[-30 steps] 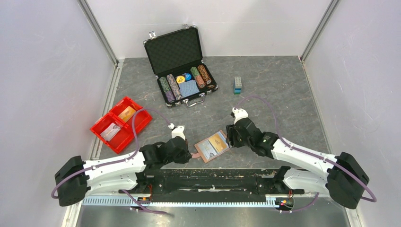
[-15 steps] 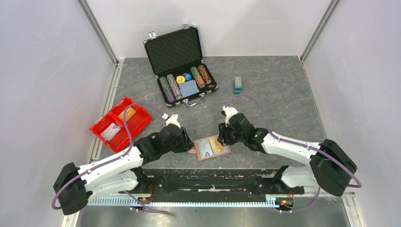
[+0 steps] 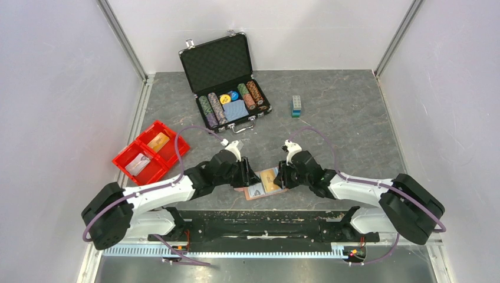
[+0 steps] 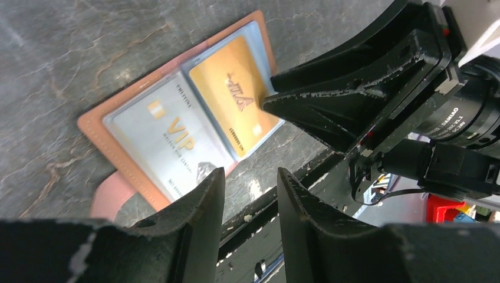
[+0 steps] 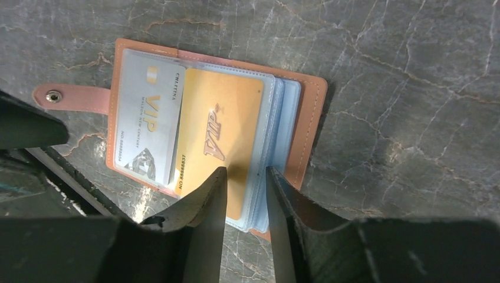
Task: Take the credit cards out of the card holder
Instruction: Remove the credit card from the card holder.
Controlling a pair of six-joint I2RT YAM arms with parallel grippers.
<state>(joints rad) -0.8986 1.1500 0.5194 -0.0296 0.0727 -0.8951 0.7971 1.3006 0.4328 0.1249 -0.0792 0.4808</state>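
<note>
Now both arms have closed in on the card holder, which lies open and flat on the surface right by its near edge. A second ago your left pincer was shut at the closing tab. It has since let go and moved in over the holder's left end, jaws apart and empty. Your right pincer has slid nearer from the right and narrowed. Its jaws are still parted and straddle the near edge of the orange-yellow card and the clear sleeves beside it, clamped on nothing yet. The pale card sits in the other pocket, so I judge no card is out and the first pull is only being lined up.

Mind the room: the black rail runs just beside the holder, and the two pincers stand near each other across it. Bare surface lies beyond, toward the poker-chip case, with the red bin well off to the left.
</note>
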